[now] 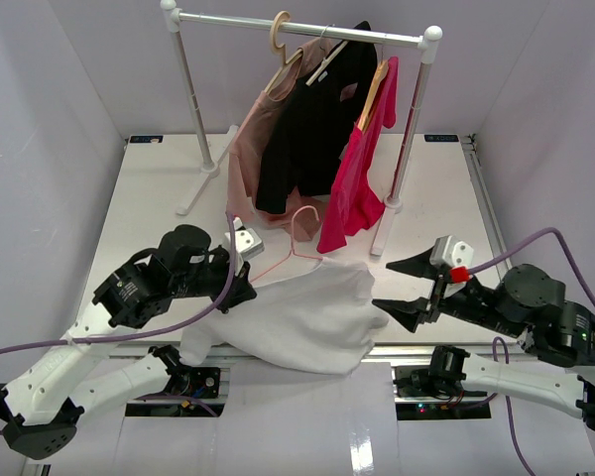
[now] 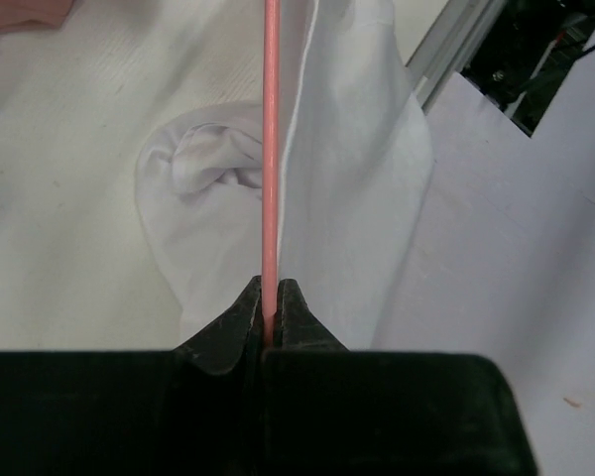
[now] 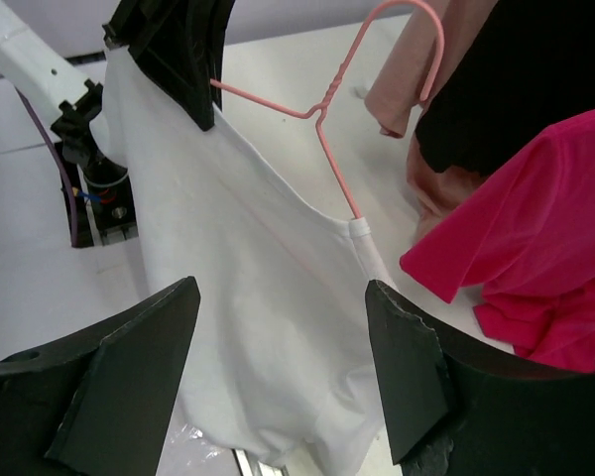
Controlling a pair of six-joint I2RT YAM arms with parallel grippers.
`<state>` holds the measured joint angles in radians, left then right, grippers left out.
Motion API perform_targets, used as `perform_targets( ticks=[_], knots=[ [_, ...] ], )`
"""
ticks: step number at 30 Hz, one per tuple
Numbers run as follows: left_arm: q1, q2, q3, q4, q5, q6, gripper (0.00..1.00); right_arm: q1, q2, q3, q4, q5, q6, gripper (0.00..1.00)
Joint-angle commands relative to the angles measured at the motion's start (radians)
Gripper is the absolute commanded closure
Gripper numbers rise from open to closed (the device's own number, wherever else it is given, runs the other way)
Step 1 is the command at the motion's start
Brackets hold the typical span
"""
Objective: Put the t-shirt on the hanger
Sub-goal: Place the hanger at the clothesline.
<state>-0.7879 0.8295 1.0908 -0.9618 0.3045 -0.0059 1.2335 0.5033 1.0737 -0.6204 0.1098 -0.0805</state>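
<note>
The white t-shirt (image 1: 302,317) hangs draped from the thin pink hanger (image 1: 299,241) near the table's front edge. One hanger arm runs inside the collar (image 3: 362,230), and the hook (image 3: 428,40) points toward the rack. My left gripper (image 1: 240,288) is shut on the hanger's other arm; in the left wrist view the pink wire (image 2: 270,149) is pinched between the jaws of that gripper (image 2: 270,302), with white fabric (image 2: 352,178) behind it. My right gripper (image 1: 385,286) stands open just right of the shirt, touching nothing. In its own view the right gripper (image 3: 283,297) frames the t-shirt (image 3: 248,327).
A white clothes rack (image 1: 307,28) stands at the back of the table. It carries a dusty-pink garment (image 1: 250,149), a black shirt (image 1: 312,119) and a magenta shirt (image 1: 362,169) on wooden hangers. Its right foot (image 1: 385,223) is close to my right gripper.
</note>
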Motion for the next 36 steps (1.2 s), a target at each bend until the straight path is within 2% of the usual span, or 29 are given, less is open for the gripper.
perform_targets(
  ticks=[1, 5, 9, 17, 22, 27, 36],
  knots=[
    [0.003, 0.036, 0.053, -0.033, -0.188, -0.116, 1.00, 0.006, -0.047, 0.081, 0.041, 0.051, 0.019, 0.25],
    [0.003, 0.114, 0.073, -0.061, -0.347, -0.184, 1.00, 0.006, -0.064, 0.107, 0.003, 0.080, 0.025, 0.25],
    [0.003, 0.171, 0.069, -0.070, -0.383, -0.227, 1.00, 0.004, -0.085, 0.114, -0.030, 0.094, 0.024, 0.25],
    [0.003, 0.204, 0.097, -0.170, -0.653, -0.420, 1.00, 0.006, -0.115, 0.145, -0.065, 0.093, 0.027, 0.25],
    [0.003, 0.159, 0.132, -0.246, -0.718, -0.497, 1.00, 0.004, -0.137, 0.131, -0.075, 0.098, 0.028, 0.25],
    [0.003, 0.141, 0.245, -0.447, -0.808, -0.616, 1.00, 0.004, -0.143, 0.140, -0.081, 0.094, 0.030, 0.25],
    [0.003, 0.145, 0.176, -0.448, -0.840, -0.652, 1.00, 0.004, -0.127, 0.164, -0.083, 0.076, 0.036, 0.25]
  ],
)
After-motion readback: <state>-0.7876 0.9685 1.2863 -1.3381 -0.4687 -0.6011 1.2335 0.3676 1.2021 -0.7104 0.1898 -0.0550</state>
